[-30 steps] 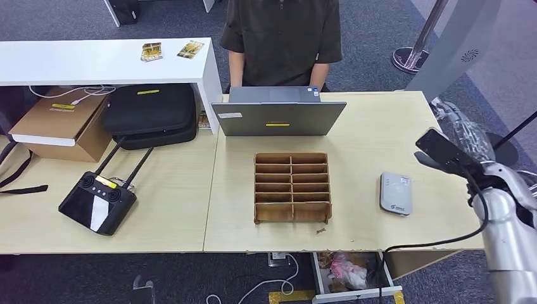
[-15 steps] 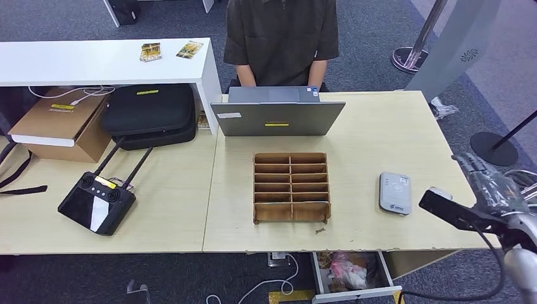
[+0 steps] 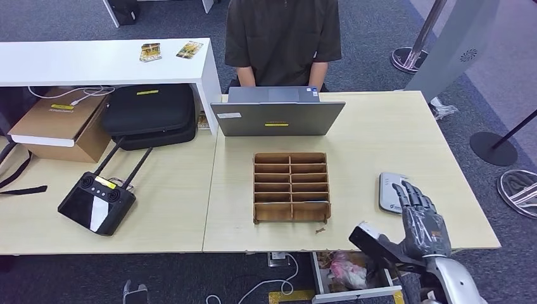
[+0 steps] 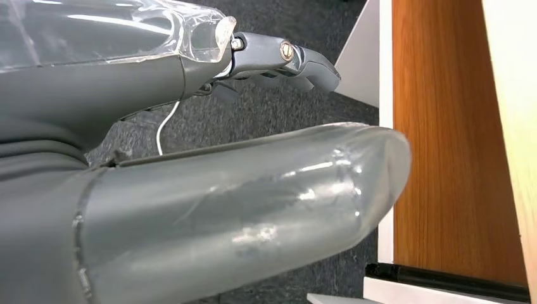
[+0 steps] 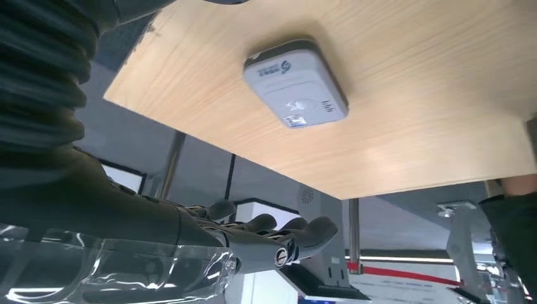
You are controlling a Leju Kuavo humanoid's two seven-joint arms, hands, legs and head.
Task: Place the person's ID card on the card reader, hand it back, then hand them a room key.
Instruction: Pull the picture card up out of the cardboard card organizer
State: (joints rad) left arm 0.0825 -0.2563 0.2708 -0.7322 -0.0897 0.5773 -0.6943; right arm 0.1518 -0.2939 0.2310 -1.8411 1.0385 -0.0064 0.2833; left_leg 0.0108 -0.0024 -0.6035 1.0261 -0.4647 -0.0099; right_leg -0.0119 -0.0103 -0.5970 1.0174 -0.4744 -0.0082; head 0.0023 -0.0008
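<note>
Your right hand (image 3: 421,218) has dropped from beside the desk to its near edge, fingers spread and holding nothing.
Nearest you, it hovers just short of the card reader (image 3: 394,192), with bare desk (image 3: 380,136) beyond; the left hand (image 4: 278,57), also holding nothing, hangs below beside a wooden panel (image 4: 443,139).

The right hand (image 3: 423,223) overlaps the card reader's (image 3: 391,190) 4 o'clock corner; the person's (image 3: 282,38) head is cropped at 12 o'clock.

Card reader (image 3: 396,192) right of divided tray (image 3: 292,187)
</note>
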